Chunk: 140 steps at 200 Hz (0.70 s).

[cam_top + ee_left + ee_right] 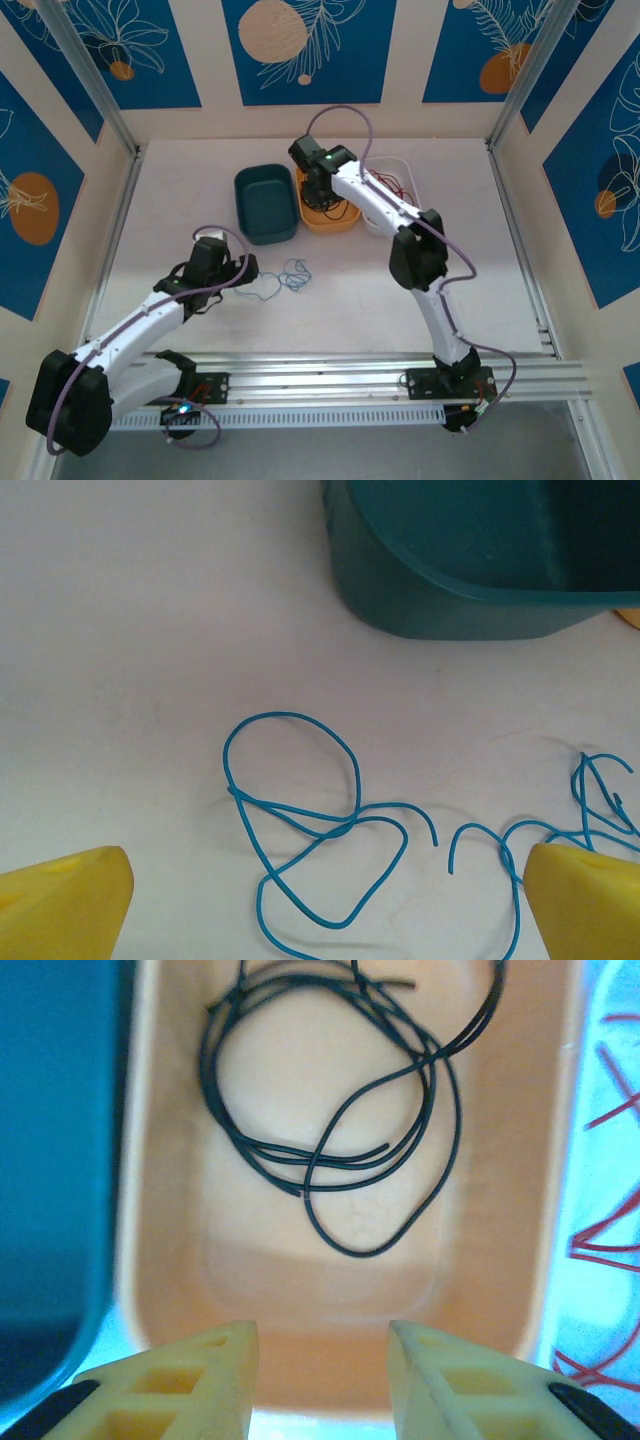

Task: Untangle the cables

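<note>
Three bins stand in a row on the far part of the table (340, 310), the teal bin (266, 203) leftmost. The orange bin (170, 1220) stands just beside the teal bin on its right; the white bin (403, 172) stands further from the teal bin, on the orange one's other side.

The blue cables (340, 830) lie loose on the table on the near side of the teal bin, apart from its wall. One strand is looped and crossed over itself; a smaller tangle lies to its right; whether the two touch I cannot tell.

The black cable (300, 1157) lies coiled on the floor of the orange bin, next to the teal bin; the red cable (600, 1252) lies in the white bin, two places from the teal bin.

The left gripper (325, 900) hovers on the near side of the teal bin, low over the blue cables, its fingers wide apart with nothing between them. The right gripper (322, 1375) hangs over the orange bin's near wall, just right of the teal bin; its fingers are spread and hold nothing.
</note>
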Motion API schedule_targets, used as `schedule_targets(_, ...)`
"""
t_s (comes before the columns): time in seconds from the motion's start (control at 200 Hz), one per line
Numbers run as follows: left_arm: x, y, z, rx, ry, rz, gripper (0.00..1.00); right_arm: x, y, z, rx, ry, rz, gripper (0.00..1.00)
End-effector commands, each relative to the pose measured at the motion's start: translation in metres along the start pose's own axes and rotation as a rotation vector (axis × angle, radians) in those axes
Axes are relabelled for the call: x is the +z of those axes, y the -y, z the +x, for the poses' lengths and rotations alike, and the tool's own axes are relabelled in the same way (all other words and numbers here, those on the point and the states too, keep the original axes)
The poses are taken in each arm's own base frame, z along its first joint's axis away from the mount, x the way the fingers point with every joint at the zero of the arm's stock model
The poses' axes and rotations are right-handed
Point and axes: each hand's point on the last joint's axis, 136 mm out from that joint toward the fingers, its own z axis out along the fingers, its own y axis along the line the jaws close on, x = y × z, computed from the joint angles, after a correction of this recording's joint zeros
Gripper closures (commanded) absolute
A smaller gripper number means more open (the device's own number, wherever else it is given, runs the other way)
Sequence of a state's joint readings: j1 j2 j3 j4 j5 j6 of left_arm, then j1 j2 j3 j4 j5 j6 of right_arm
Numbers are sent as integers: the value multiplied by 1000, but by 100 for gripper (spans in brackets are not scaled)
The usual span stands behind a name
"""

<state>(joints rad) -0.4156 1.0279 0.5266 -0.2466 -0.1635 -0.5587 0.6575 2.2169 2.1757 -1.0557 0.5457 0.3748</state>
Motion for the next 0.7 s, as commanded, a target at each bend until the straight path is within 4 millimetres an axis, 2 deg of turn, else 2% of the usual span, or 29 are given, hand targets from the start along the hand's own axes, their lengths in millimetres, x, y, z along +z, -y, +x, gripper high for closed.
schedule_targets(0.0,-5,5,-23,43,40,1,0,-27,-8,1,21,67,-61,60)
schedule_targets(0.17,2,6,-38,113,48,-32,0,-41,-27,28,15,113,-126,56)
schedule_targets(0.285,14,8,-37,115,-15,-30,4,-45,-42,56,24,111,-167,53)
schedule_targets(0.38,26,10,-33,114,-82,-29,16,-42,-61,82,21,95,-226,52)
schedule_targets(0.56,45,-2,-20,85,-185,-77,22,-25,-90,125,4,40,-247,52)
schedule_targets(0.695,51,-12,-12,42,-207,-90,23,-12,-110,143,-14,5,-266,52)
